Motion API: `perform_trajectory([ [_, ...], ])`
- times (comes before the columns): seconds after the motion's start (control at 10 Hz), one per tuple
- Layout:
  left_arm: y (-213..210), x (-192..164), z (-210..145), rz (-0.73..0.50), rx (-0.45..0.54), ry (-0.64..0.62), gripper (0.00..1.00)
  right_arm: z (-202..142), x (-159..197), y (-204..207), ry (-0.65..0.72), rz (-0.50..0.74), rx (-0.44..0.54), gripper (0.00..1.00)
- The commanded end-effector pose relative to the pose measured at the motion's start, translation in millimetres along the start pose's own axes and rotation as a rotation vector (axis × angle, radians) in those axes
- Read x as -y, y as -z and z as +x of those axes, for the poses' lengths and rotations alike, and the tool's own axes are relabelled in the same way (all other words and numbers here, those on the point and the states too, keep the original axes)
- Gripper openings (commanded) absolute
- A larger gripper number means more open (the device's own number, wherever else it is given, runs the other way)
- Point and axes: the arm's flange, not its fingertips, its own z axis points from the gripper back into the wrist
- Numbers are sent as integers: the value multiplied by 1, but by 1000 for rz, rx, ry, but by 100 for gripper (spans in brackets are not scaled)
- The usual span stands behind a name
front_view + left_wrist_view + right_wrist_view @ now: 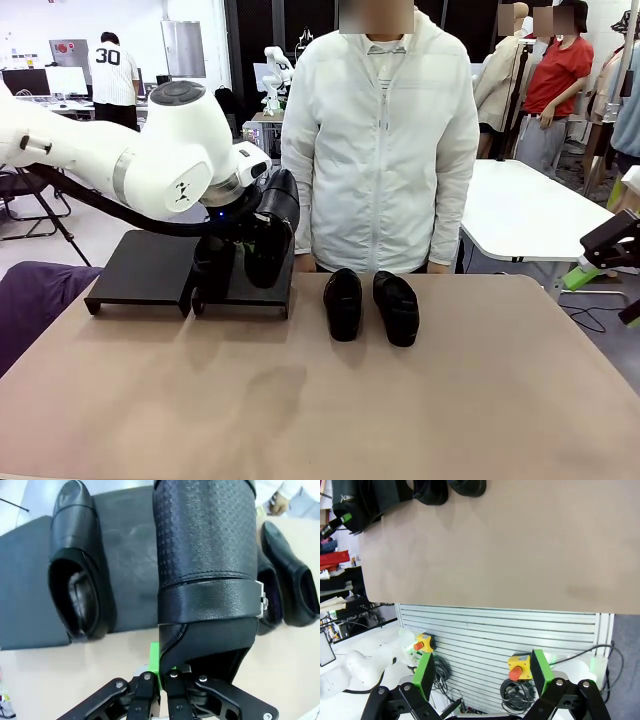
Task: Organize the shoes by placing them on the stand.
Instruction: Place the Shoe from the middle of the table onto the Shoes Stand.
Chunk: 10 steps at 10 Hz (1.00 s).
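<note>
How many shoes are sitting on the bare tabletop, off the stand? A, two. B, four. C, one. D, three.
A: two black dress shoes stand side by side on the table; a third shoe lies on the stand, a fourth shoe hangs in the left gripper.

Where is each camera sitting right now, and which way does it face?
Front: fixed on the robot's side, looking across the table at the person; left arm enters from the left.
Left wrist: looks along the shut left gripper at the held shoe over the stand.
Right wrist: off the table's edge, looks along the open right gripper at a slatted panel.
Shared: front and left wrist both show the two tabletop shoes.
</note>
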Motion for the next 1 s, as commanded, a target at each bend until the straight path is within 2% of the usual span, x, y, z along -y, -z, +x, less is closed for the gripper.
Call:
perform_trajectory([
  [0.0,22,-1,16,20,37,-71,0,-1,-3,-2,16,13,0,100],
  [0.4,48,-22,31,-1,-38,-159,0,-1,-3,-2,16,13,0,100],
  [0.8,60,-26,33,2,-26,-193,0,-1,-3,-2,16,13,0,100],
  [0.9,61,-29,35,-14,-12,-213,57,-1,-3,-2,16,13,0,100],
])
